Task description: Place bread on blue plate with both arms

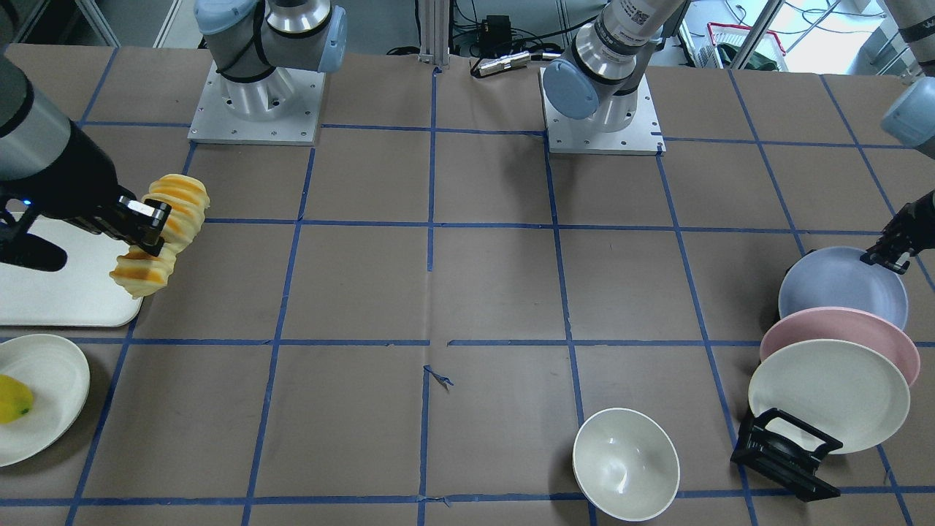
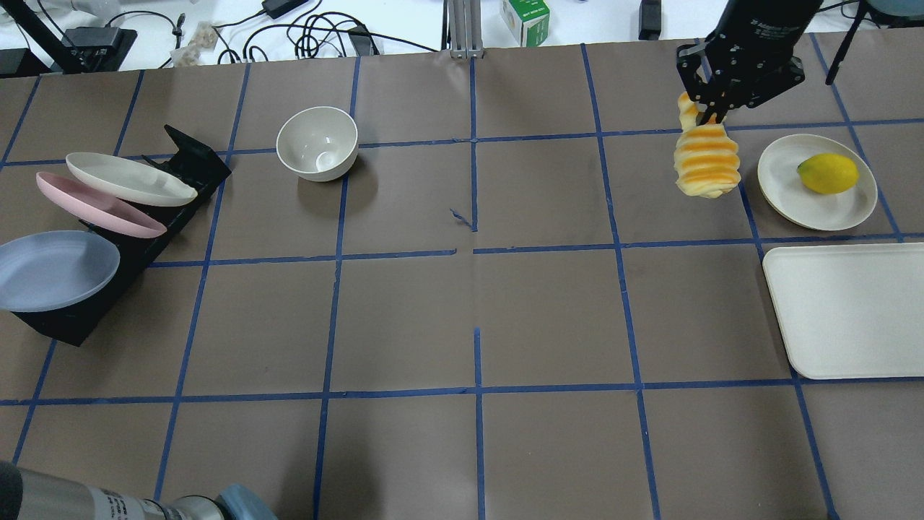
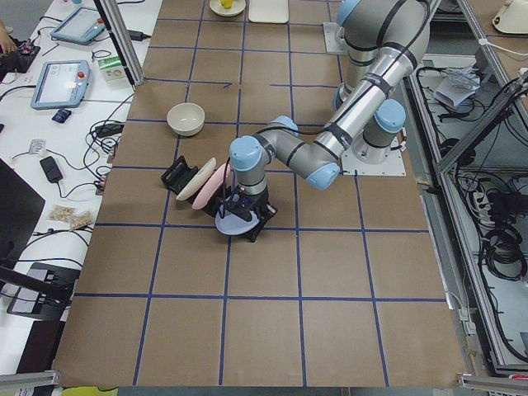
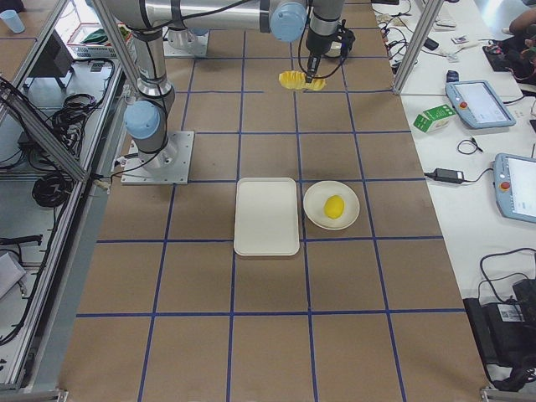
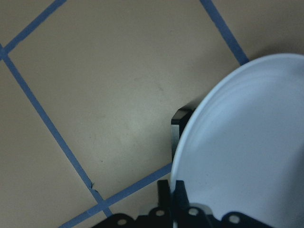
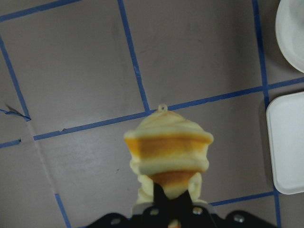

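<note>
My right gripper (image 1: 150, 223) is shut on the bread (image 1: 164, 219), a sliced yellow-orange loaf, and holds it in the air by its middle. In the overhead view the bread (image 2: 706, 162) hangs below the gripper (image 2: 711, 108), next to the fruit plate. In the right wrist view the bread (image 6: 166, 152) points away from the camera. The blue plate (image 1: 840, 288) leans in a black rack at the far side. My left gripper (image 1: 887, 254) is shut on its rim. In the left wrist view the rim (image 5: 237, 156) runs between the fingers.
The black rack (image 1: 785, 453) also holds a pink plate (image 1: 840, 329) and a cream plate (image 1: 825, 394). A white bowl (image 1: 624, 464) stands nearby. A cream tray (image 2: 844, 310) and a cream plate (image 2: 787, 166) with a yellow fruit (image 2: 828, 173) lie near the bread.
</note>
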`<act>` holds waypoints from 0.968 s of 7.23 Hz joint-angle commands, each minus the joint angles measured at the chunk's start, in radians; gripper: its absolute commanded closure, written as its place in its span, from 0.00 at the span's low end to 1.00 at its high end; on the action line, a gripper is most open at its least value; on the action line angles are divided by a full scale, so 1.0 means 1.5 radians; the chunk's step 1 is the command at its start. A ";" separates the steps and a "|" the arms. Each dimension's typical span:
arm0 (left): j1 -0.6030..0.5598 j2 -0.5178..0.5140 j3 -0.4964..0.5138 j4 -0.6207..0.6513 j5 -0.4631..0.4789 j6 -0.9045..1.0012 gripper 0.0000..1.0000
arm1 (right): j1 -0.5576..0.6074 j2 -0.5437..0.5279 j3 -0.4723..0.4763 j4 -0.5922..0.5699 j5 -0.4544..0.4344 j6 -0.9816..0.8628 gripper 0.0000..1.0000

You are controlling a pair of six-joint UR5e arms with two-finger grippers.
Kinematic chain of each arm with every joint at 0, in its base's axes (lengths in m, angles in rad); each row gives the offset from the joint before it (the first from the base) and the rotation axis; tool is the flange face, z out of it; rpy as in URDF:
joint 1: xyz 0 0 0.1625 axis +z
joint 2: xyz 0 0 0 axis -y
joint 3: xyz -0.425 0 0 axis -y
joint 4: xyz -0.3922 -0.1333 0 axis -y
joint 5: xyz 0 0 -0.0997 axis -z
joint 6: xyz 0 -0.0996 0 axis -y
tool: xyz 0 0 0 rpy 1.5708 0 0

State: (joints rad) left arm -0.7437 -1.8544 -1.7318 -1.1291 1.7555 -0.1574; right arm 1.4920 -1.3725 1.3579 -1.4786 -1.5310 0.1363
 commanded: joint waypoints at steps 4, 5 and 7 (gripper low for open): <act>-0.016 0.180 0.045 -0.305 0.018 0.048 1.00 | 0.062 0.012 0.003 -0.030 0.012 0.091 1.00; -0.062 0.205 0.042 -0.356 -0.007 0.044 1.00 | 0.067 0.014 0.006 -0.029 0.012 0.094 1.00; -0.224 0.214 0.030 -0.357 -0.068 0.003 1.00 | 0.072 0.021 0.008 -0.034 0.004 0.084 1.00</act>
State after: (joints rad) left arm -0.9428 -1.5445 -1.6746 -1.6526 1.7050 -0.1200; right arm 1.5962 -1.3475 1.3669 -1.5268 -1.5162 0.2749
